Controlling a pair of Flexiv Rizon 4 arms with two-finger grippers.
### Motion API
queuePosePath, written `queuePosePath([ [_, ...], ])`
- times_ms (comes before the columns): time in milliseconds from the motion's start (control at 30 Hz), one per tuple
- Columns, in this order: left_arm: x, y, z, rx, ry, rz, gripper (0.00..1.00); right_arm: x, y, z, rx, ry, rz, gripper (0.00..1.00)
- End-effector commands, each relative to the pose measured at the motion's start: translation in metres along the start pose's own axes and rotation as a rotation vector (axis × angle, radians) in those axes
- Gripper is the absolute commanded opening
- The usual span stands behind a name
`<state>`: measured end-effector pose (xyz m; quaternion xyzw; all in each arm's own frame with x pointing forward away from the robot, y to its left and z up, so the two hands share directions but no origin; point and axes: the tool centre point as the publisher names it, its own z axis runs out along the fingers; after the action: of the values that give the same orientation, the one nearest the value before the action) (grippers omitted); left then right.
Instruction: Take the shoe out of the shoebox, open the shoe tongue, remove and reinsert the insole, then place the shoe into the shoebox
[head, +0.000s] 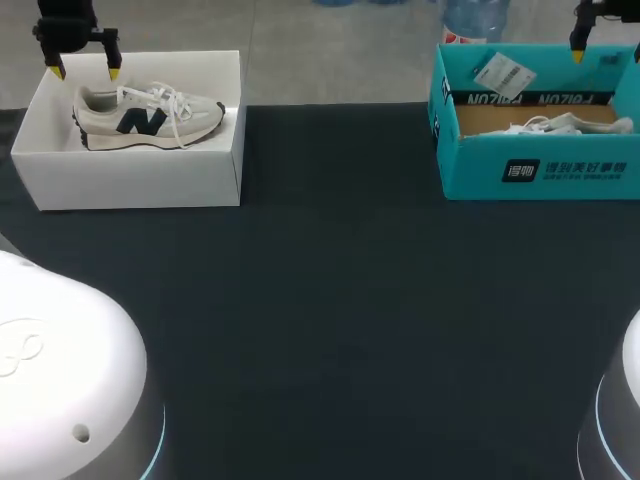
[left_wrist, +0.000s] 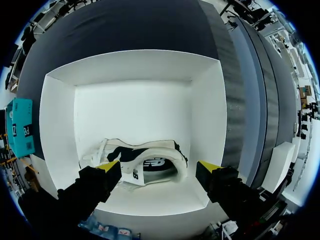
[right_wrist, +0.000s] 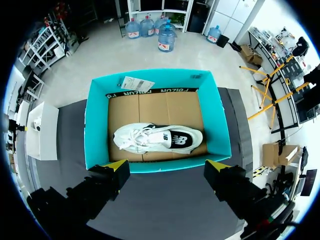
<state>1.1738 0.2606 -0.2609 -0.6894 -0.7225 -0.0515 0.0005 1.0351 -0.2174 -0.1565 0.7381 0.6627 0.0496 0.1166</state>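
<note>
A white shoebox (head: 140, 170) stands at the table's far left and holds a beige shoe (head: 145, 115) with a navy logo and white laces, standing on its sole. My left gripper (head: 85, 72) hangs open above the heel end of that shoe (left_wrist: 142, 164); in the left wrist view its fingers (left_wrist: 159, 169) straddle the shoe from above without touching it. At the far right a teal shoebox (head: 540, 170) holds a white shoe (head: 560, 125). My right gripper (head: 606, 52) is open high above that box (right_wrist: 95, 125) and its shoe (right_wrist: 157, 138), with nothing between its fingers (right_wrist: 167, 166).
A white tag (head: 500, 72) lies on the teal box's back wall. The dark table (head: 330, 300) stretches between and in front of the two boxes. My arms' white bases (head: 60, 380) fill the near corners.
</note>
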Motion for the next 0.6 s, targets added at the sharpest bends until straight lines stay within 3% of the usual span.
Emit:
queuePosePath([
  [33, 0.005, 0.027, 0.01, 0.061, 0.003, -0.01, 1.0, 0.0, -0.001, 0.0, -0.001, 0.0, 0.0, 1.0],
  [200, 0.015, 0.032, 0.019, 0.07, -0.008, 0.009, 1.0, 0.0, -0.001, 0.0, -0.001, 0.0, 0.0, 1.0],
  [267, 0.019, 0.033, 0.023, 0.075, 0.0, 0.022, 0.93, 0.0, -0.001, 0.0, -0.001, 0.0, 0.0, 1.0],
  [300, 0.02, 0.034, 0.025, 0.081, -0.01, 0.036, 0.87, 0.0, -0.001, 0.0, -0.001, 0.0, 0.0, 1.0],
  [333, 0.022, 0.033, 0.027, 0.088, -0.011, 0.045, 0.71, 0.0, -0.001, 0.0, -0.001, 0.0, 0.0, 1.0],
  [367, 0.024, 0.033, 0.029, 0.088, -0.007, 0.045, 0.65, 0.0, -0.001, 0.0, -0.001, 0.0, 0.0, 1.0],
  [400, 0.025, 0.032, 0.031, 0.087, -0.001, 0.06, 0.69, 0.0, -0.001, 0.0, -0.001, 0.0, 0.0, 1.0],
  [467, 0.027, 0.031, 0.034, 0.097, -0.007, 0.067, 0.49, 0.0, -0.001, 0.0, -0.001, 0.0, 0.0, 1.0],
  [600, 0.029, 0.031, 0.041, 0.109, -0.013, 0.086, 0.57, 0.0, -0.001, 0.0, -0.001, 0.0, 0.0, 1.0],
])
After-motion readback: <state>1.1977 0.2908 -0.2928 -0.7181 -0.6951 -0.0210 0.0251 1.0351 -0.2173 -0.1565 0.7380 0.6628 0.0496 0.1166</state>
